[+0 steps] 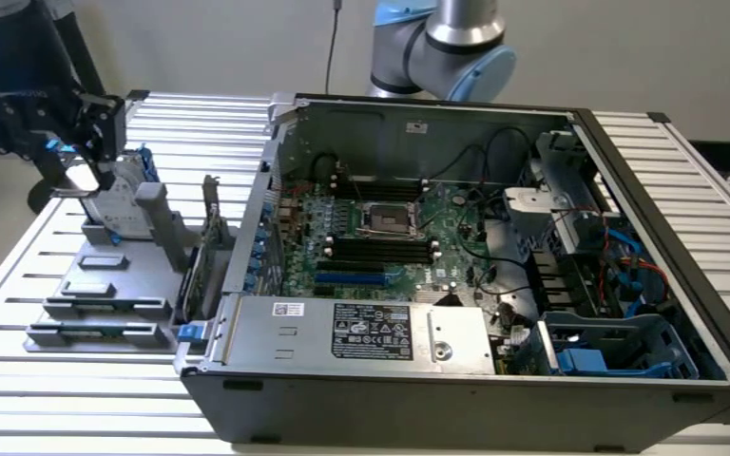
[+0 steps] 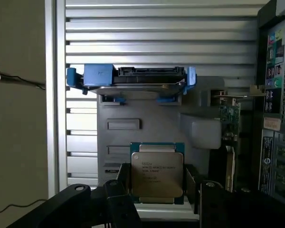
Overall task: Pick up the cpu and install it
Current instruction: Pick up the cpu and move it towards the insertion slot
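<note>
**CPU pinched in the gripper above the parts stand**

In the wrist view the gripper (image 2: 157, 179) has its two dark fingers (image 2: 124, 183) pressed against opposite edges of the cpu (image 2: 156, 164), pinching it between them. The cpu is a small flat square chip. Its top is a silver metal plate with rounded corners and a few lines of fine dark print, too small to read. A thin teal-tinted rim of the carrier board shows around the plate. The chip faces the camera squarely and sits level between the fingers.

Just beyond the chip lies a grey parts stand (image 2: 147, 118) with shallow rectangular recesses. Farther on, a silver hard drive (image 2: 133, 78) in a blue frame stands on that holder. A green expansion card (image 2: 230, 118) stands on edge beside it. All of this rests on a table (image 2: 156, 42) of pale metal slats.

In the exterior view the gripper (image 1: 81, 171) hangs at the exterior view's left, over the grey stand, with the bright chip (image 1: 83, 179) at its tips, clear of the recesses below. Well apart, toward the exterior view's right, the open computer case (image 1: 467, 404) lies on the table. Its motherboard (image 1: 429, 242) is exposed, with a square processor socket (image 1: 387, 220) near its middle.
</note>
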You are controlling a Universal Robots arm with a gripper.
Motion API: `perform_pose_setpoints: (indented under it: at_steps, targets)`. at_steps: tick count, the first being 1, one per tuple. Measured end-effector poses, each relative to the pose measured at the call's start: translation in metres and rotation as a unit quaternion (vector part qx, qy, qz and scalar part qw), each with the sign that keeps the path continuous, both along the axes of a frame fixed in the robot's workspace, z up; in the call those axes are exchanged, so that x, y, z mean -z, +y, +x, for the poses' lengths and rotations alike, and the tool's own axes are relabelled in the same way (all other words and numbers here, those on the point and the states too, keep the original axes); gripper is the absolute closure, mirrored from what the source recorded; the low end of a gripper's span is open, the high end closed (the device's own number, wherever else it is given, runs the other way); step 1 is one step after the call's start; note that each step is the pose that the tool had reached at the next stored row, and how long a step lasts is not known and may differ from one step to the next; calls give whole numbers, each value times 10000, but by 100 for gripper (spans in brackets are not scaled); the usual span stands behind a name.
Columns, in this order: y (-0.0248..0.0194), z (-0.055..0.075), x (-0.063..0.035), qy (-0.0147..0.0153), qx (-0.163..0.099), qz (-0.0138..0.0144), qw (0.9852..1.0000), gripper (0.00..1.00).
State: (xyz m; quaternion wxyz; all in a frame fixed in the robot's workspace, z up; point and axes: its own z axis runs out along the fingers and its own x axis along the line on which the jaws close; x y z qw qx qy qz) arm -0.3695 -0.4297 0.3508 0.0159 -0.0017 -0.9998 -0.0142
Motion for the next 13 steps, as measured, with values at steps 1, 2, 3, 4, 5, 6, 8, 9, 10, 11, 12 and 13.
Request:
perform_pose_setpoints:
  at_steps: [1,2,3,4,5,6,8,9,10,11,12,13]
  targets:
    - [0,45,-46,4,0,0,10000,45]
    - [-1,90,-91,8,-1,0,10000,45]
    - [0,135,-136,11,-1,2,10000,45]
    - [0,180,-179,14,-1,4,10000,45]
    - [0,225,-224,18,-2,5,10000,45]
    - [0,271,-270,23,-2,8,10000,45]
    - [0,363,-352,33,-2,13,10000,45]
    - [0,408,-380,34,-2,16,10000,45]
    - [0,455,-404,37,-2,18,10000,45]
    - [0,500,-420,38,-2,19,10000,45]
    - [0,545,-432,39,-2,21,10000,45]
    - [0,590,-441,39,-2,22,10000,45]
